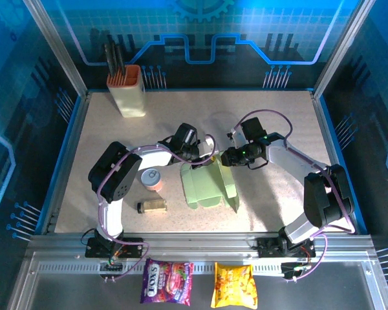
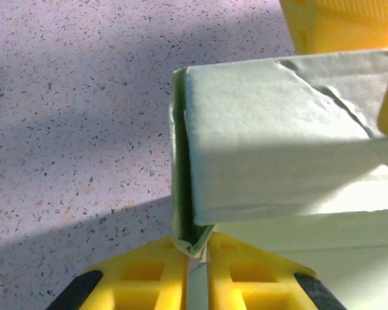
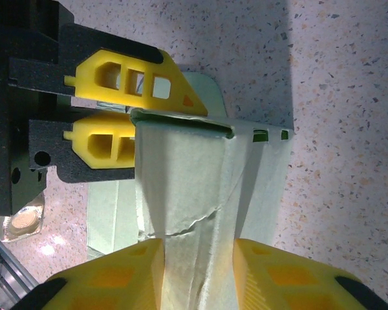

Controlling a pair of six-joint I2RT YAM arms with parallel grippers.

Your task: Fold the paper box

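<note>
The left gripper (image 2: 197, 245) sat nearest the lens, its two yellow fingers pressed together on the bottom corner of a standing wall of the box (image 2: 271, 142), with thin card nipped between them. That wall looked doubled over, a narrow dark gap showing between its layers. The right gripper (image 3: 197, 258) was clenched on the same box from the other side, and a creased, slightly crumpled panel filled the space between its fingers. The box lay at the middle of the table (image 1: 271, 116), between the two grippers. Part of it was raised and part lay flat toward the near edge.

As I judged it, the fold was partway done. One wall was up and tucked, but the flat flaps had yet to be lifted and locked, and no closed rectangular form showed.

Just left of the box stood a can (image 1: 152, 179), with a small jar (image 1: 152, 206) lying near it. A knife holder (image 1: 128, 90) stood well apart at the far left corner. Two snack packets (image 1: 166, 282) lay off the table by the near rail.
</note>
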